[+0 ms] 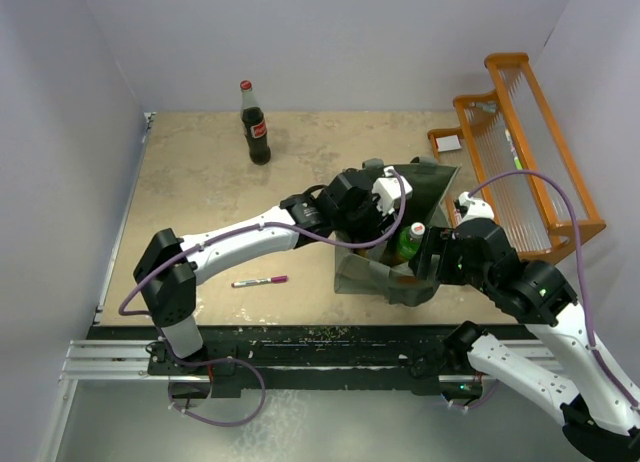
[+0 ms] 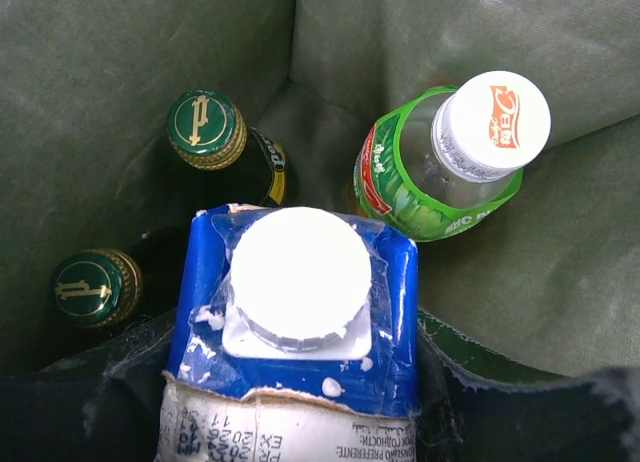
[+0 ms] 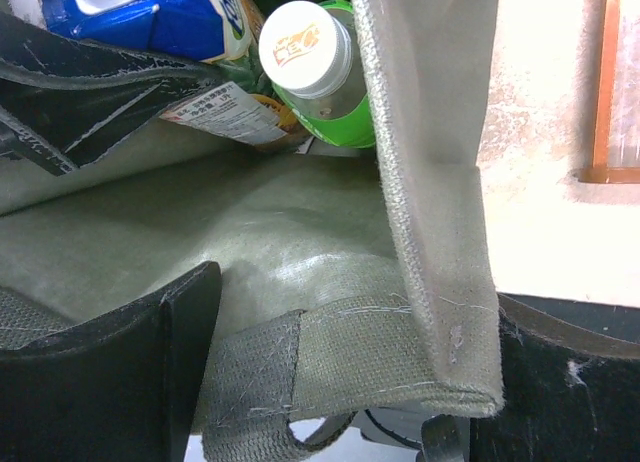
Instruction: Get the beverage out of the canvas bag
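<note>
The grey-green canvas bag (image 1: 365,274) stands right of centre, open at the top. My left gripper (image 1: 378,204) is down inside it, shut (image 2: 295,357) on a blue carton with a white cap (image 2: 300,277). Beside the carton are a green-labelled bottle with a white cap (image 2: 440,172), also in the top view (image 1: 411,240), and two dark bottles with green caps (image 2: 205,127) (image 2: 85,287). My right gripper (image 1: 432,254) is at the bag's near right corner. Its jaws (image 3: 355,292) are open, with the bag's rim and handle strap (image 3: 330,357) between them.
A cola bottle with a red cap (image 1: 256,124) stands at the back left. A pink marker (image 1: 260,280) lies near the front edge. An orange wooden rack (image 1: 520,152) stands along the right wall, close to the bag.
</note>
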